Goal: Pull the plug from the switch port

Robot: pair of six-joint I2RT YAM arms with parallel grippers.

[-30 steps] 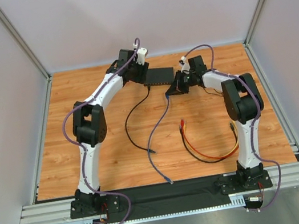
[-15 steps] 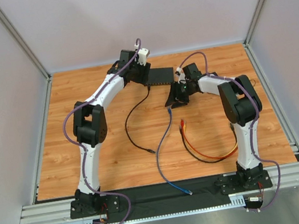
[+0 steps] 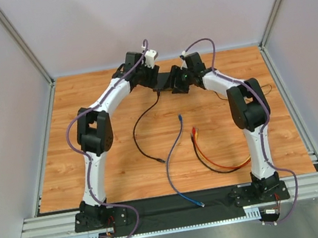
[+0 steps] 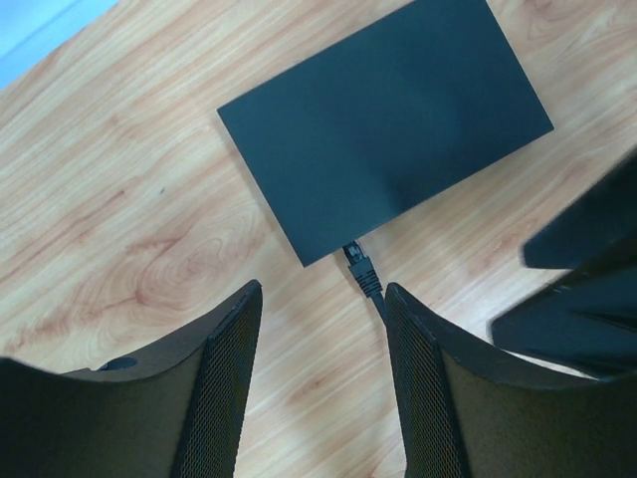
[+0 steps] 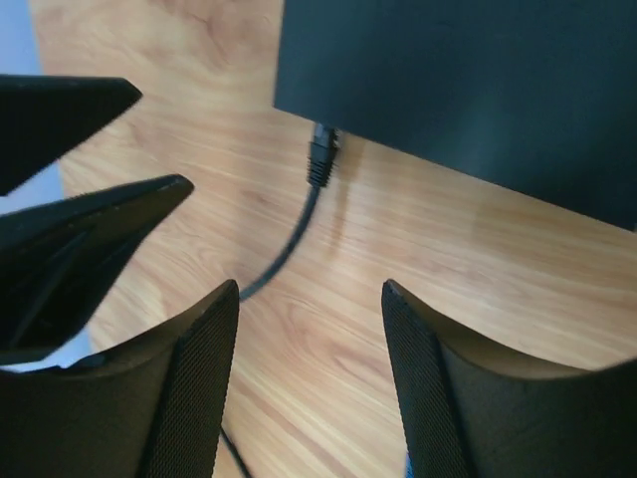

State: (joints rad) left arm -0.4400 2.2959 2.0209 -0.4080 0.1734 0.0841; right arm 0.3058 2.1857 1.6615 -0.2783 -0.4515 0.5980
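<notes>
Top external: both jaws apart flanking the switch (image 4: pixel 383 119), black plug (image 4: pixel 360 269) seated, blue cable (image 3: pixel 174 153) loose nearby.

Bright and even in all three views. Soft light from above, with only faint, pale shadows on the wooden table (image 3: pixel 57 168). A thin, soft shadow just beside the black plug (image 5: pixel 321 159) in the right wrist view, and a pale shine on the wood near it. Flat, plain dark on top of the switch (image 4: pixel 388 129). Sharp in the top view. Blurry up close on the right gripper's fingers (image 5: pixel 194 398).
</notes>
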